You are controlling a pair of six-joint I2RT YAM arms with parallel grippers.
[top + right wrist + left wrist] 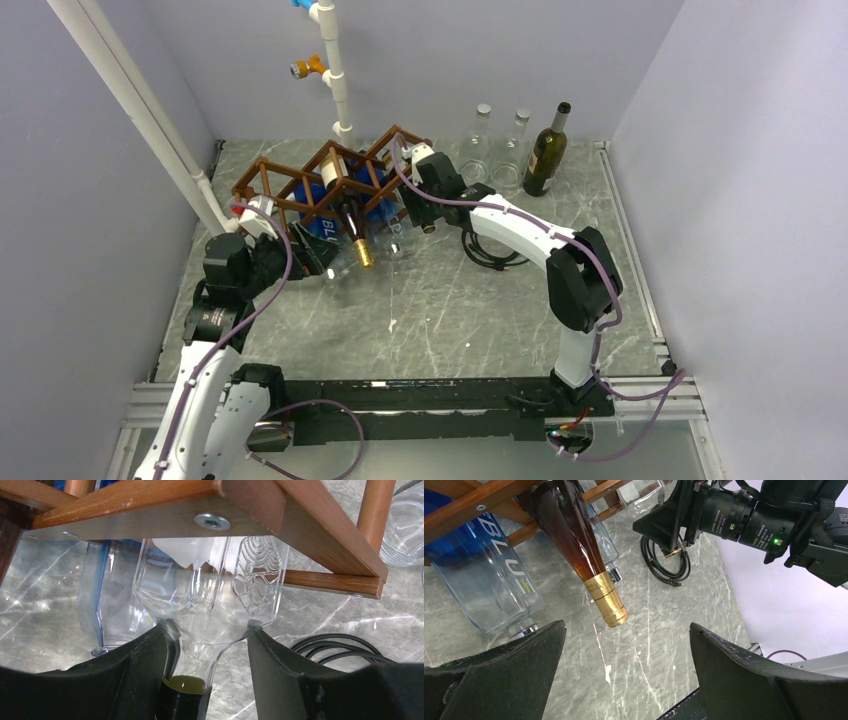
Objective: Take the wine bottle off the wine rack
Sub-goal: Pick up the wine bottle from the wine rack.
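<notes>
The brown wooden wine rack (300, 180) stands at the back left and holds four bottles, necks toward me: two blue ones (318, 225), a dark amber wine bottle with a gold cap (352, 228) and a clear bottle (393, 238). My right gripper (420, 215) is at the rack's right end. In the right wrist view its fingertips (165, 635) stand open on both sides of the clear bottle's (210, 590) neck under the rack's beam (150, 505). My left gripper (627, 630) is open and empty, just left of the amber bottle's (579, 545) gold cap.
A dark green bottle (547, 152) and two clear bottles (480, 145) stand upright at the back right. A white pipe (335, 70) rises behind the rack and another (150, 110) slants at the left. A black cable (490, 255) lies by the right arm.
</notes>
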